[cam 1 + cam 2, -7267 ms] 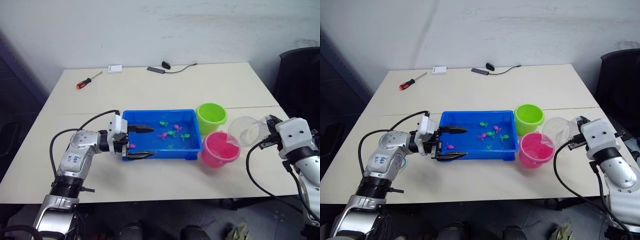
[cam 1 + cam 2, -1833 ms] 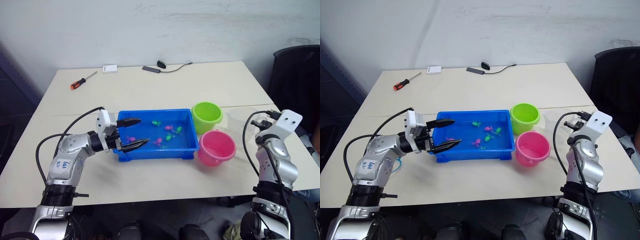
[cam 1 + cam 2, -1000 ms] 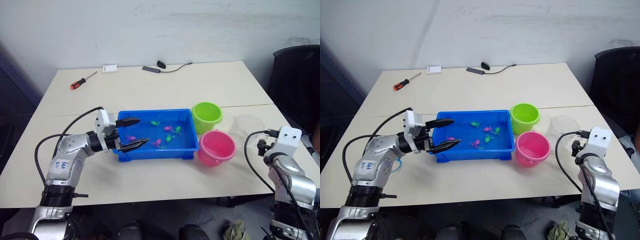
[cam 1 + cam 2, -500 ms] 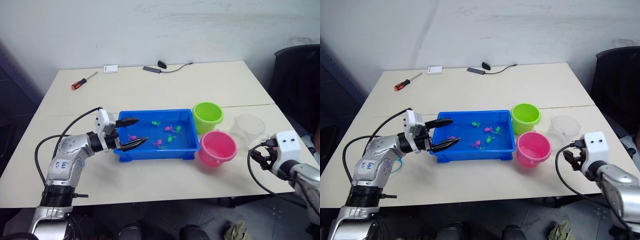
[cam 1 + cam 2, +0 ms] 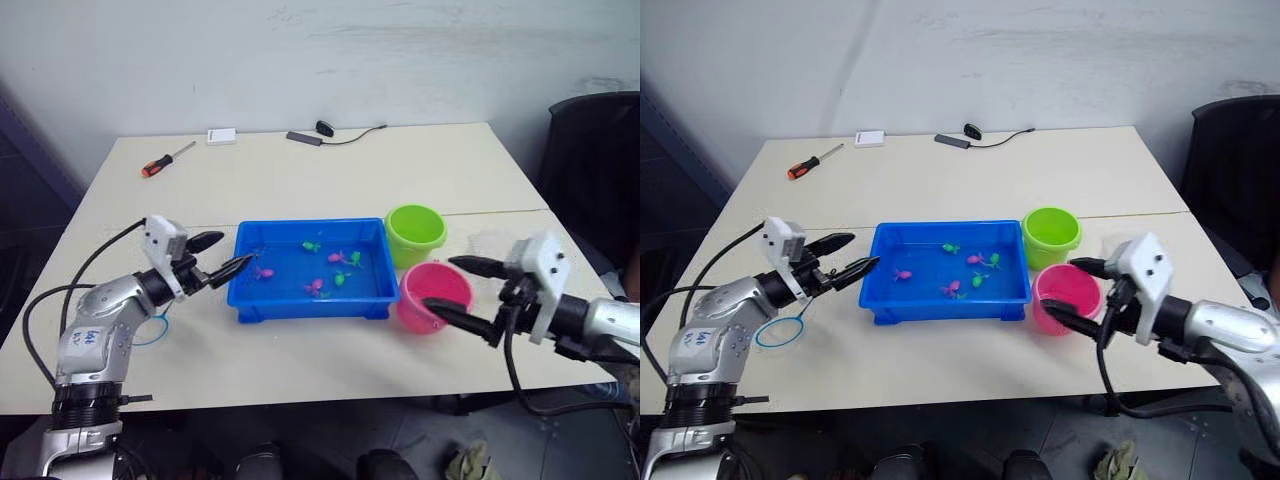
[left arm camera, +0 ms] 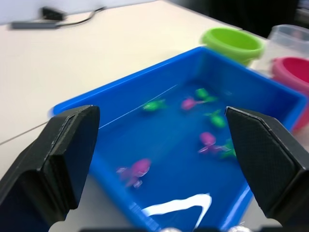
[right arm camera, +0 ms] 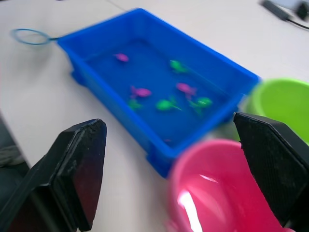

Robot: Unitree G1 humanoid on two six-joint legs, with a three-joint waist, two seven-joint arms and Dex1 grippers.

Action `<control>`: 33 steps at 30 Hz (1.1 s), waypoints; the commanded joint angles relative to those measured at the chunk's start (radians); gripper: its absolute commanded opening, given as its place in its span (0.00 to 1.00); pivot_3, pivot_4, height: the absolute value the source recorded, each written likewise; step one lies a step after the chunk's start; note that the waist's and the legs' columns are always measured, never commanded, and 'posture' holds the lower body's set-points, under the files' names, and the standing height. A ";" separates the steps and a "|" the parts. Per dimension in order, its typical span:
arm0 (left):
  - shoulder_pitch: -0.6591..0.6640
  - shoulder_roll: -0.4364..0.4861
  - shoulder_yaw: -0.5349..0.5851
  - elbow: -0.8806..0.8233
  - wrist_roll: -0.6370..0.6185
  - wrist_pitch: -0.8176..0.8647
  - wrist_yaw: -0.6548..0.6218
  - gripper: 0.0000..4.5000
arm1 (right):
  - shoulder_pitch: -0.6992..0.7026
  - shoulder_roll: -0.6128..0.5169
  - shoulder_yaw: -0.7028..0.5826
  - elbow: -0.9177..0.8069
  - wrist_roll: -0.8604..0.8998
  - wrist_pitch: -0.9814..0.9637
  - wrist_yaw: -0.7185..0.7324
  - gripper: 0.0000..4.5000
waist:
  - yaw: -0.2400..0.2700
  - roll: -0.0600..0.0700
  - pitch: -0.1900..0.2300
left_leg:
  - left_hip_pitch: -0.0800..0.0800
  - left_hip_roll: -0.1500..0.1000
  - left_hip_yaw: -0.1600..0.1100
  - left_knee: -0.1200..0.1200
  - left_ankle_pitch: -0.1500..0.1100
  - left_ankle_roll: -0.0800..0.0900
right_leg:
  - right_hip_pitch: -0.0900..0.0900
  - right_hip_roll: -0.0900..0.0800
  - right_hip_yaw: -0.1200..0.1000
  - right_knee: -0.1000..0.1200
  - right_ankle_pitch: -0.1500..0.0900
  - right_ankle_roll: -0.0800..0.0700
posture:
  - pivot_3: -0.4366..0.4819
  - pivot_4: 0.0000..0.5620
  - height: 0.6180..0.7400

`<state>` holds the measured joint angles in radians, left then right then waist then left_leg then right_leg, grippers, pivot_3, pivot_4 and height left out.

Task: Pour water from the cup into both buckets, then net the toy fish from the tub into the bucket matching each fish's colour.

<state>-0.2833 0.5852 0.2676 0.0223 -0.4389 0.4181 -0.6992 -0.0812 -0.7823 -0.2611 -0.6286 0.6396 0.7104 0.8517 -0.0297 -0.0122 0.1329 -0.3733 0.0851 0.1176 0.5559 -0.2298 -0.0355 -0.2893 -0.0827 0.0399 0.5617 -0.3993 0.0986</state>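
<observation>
The blue tub (image 5: 310, 306) sits mid-table holding water and several green and pink toy fish (image 5: 337, 257). At its right end stand the lime green bucket (image 5: 415, 236) and, nearer me, the pink bucket (image 5: 418, 286). The clear cup (image 6: 289, 39) stands upright on the table right of the buckets, partly hidden behind my right arm. My right gripper (image 5: 438, 283) is open, its fingers spread above the pink bucket and pointing at the tub. Just left of the tub's left end, my left gripper (image 5: 235, 249) is open and holds nothing. A small blue hoop net (image 5: 778, 332) lies by my left arm.
An orange-handled screwdriver (image 5: 165, 160), a white box (image 5: 221, 135) and a black cable with a small device (image 5: 320, 132) lie at the table's far edge. A black chair (image 5: 590, 150) stands off the right side.
My right gripper swung in from the table's front right corner to the pink bucket and spread wider. My left gripper drew back leftward off the tub's rim. The cup stayed put.
</observation>
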 commanded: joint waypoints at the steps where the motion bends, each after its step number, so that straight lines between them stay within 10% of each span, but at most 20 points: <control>1: 0.017 0.026 0.052 0.027 0.030 -0.035 0.043 1.00 | -0.016 0.009 0.060 -0.014 -0.001 -0.070 0.038 0.99 | 0.002 0.001 0.000 | 0.000 0.000 0.000 0.000 0.000 0.000 | 0.000 0.000 0.000 0.000 -0.004 -0.007 | 0.48 0.27 0.94; 33: -0.105 0.088 -0.073 0.736 0.298 -0.334 0.045 1.00 | -0.044 0.069 0.243 -0.008 -0.070 -0.244 0.042 0.99 | 0.004 -0.002 -0.003 | 0.001 -0.003 0.002 -0.004 -0.001 0.002 | -0.005 -0.024 -0.041 0.004 -0.002 -0.009 | 0.48 0.27 0.94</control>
<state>-0.3774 0.6510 0.1958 0.7465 -0.1532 0.1088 -0.6545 -0.1174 -0.7174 -0.0080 -0.6133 0.5685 0.4836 0.8990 -0.0257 -0.0139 0.1303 -0.3720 0.0822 0.1200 0.5520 -0.2307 -0.0333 -0.2945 -0.1078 -0.0041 0.5662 -0.4013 0.0896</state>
